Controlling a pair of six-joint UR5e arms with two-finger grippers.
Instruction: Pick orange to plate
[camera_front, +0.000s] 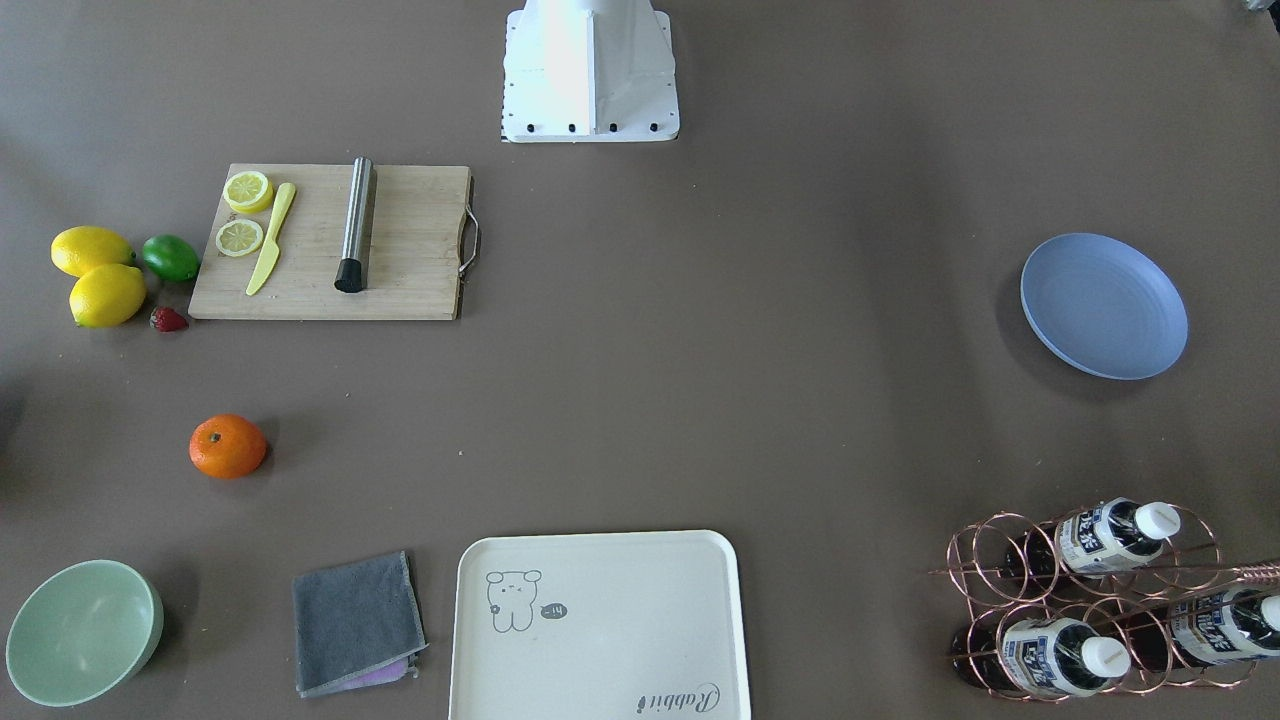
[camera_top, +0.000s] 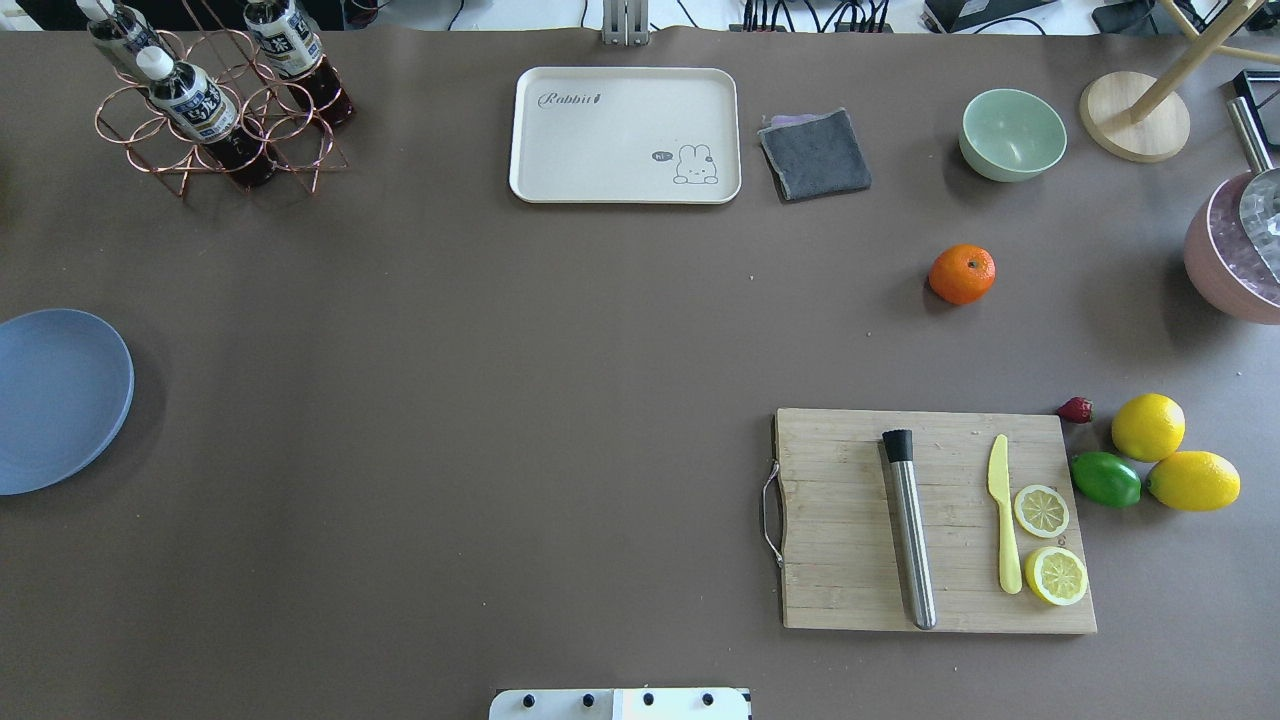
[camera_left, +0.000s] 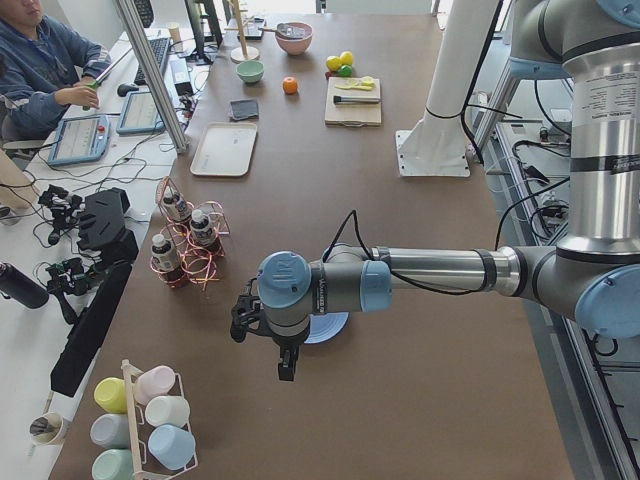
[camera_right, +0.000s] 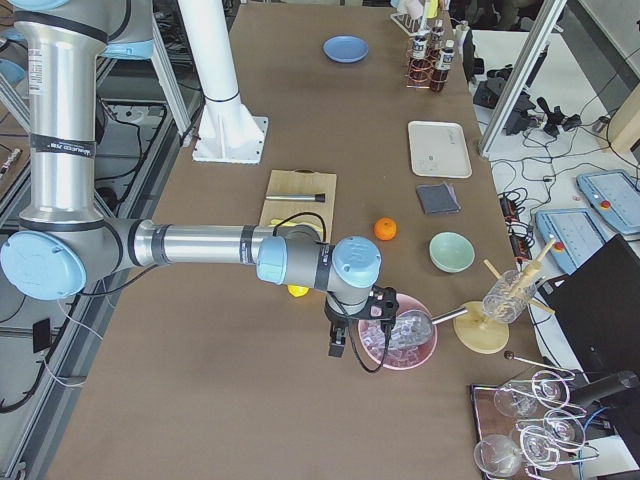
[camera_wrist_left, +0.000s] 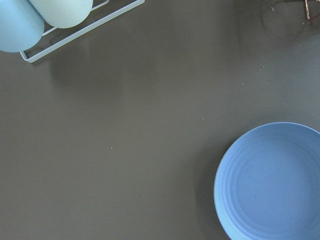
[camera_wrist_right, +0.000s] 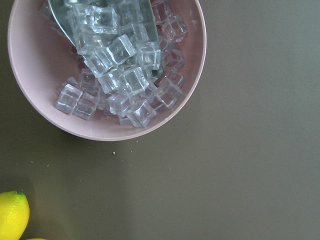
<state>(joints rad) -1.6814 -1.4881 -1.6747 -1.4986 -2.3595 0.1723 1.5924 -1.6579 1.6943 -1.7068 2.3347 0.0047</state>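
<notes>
A matte brown table runs the length of a lab; along its far side in the left side view stands a desk with tablets, where an operator in blue sits, and pastel cups stand in a wire rack at the near corner. Going by the overhead view, the plate lies at the far left edge, its blue face ringed and plain. The left gripper hangs above the table just beside it; whether its fingers are spread or closed cannot be told from that side view. Behind the plate, a copper bottle rack holds three capped bottles of dark drink. Toward the middle lies a cream tray printed with a rabbit, then a folded grey cloth. Further right stands a mint bowl, and the orange sits on the bare table between that bowl and the cutting board, well apart from the plate. The board carries a steel rod, a yellow knife and two lemon slices; just beside it lie a strawberry, a lime and two lemons. At the right edge a pink bowl is heaped with ice cubes and a metal scoop. The right gripper hangs near that bowl, and its opening cannot be judged either.
</notes>
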